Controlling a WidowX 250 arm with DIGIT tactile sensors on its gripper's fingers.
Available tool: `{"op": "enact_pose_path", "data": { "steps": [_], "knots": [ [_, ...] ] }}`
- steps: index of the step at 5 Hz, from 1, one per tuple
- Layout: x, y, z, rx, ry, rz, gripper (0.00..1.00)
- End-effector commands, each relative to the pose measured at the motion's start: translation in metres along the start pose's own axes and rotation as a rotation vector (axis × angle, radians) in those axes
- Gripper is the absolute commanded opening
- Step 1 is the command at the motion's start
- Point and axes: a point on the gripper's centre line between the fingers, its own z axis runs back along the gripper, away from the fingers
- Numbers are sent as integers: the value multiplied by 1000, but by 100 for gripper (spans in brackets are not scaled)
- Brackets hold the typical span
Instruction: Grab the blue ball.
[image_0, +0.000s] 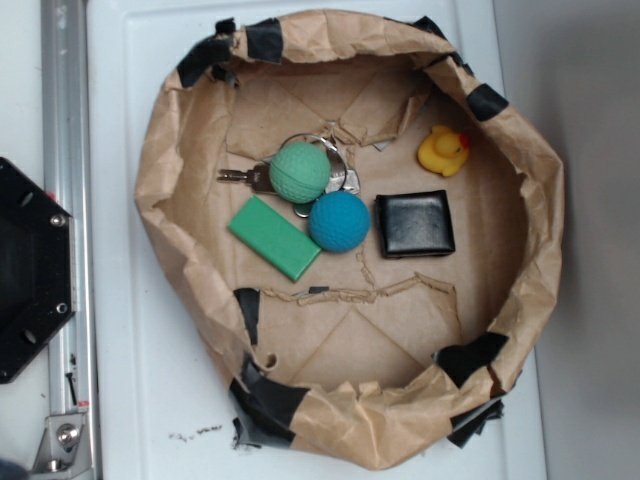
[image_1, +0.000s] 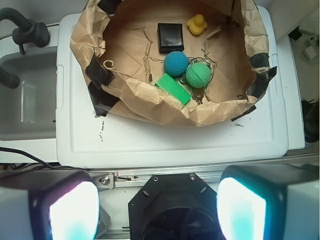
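Note:
The blue ball (image_0: 339, 221) is teal-blue and dimpled. It lies in the middle of a brown paper bowl (image_0: 175, 140), touching a black square wallet (image_0: 414, 223) on one side and a green block (image_0: 273, 237) on the other. It also shows in the wrist view (image_1: 176, 63). A lighter mint-green ball (image_0: 299, 171) rests on keys just behind it. My gripper (image_1: 157, 210) is open and empty, high above the robot base, well short of the bowl. It does not show in the exterior view.
A yellow rubber duck (image_0: 443, 151) sits at the bowl's far right. Keys on a ring (image_0: 240, 177) lie under the mint ball. The bowl stands on a white lid (image_1: 175, 145). A black robot base (image_0: 30, 270) and metal rail (image_0: 62, 120) are at the left.

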Motion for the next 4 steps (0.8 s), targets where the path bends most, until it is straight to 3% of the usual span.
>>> {"op": "enact_pose_path", "data": {
  "steps": [1, 2, 3, 4],
  "knots": [
    [0, 0, 0, 0, 0, 0, 100],
    [47, 17, -32, -97, -55, -51, 100],
    [92, 28, -50, -99, -109, -123, 100],
    [116, 36, -80, -97, -41, -97, 100]
  ]
}}
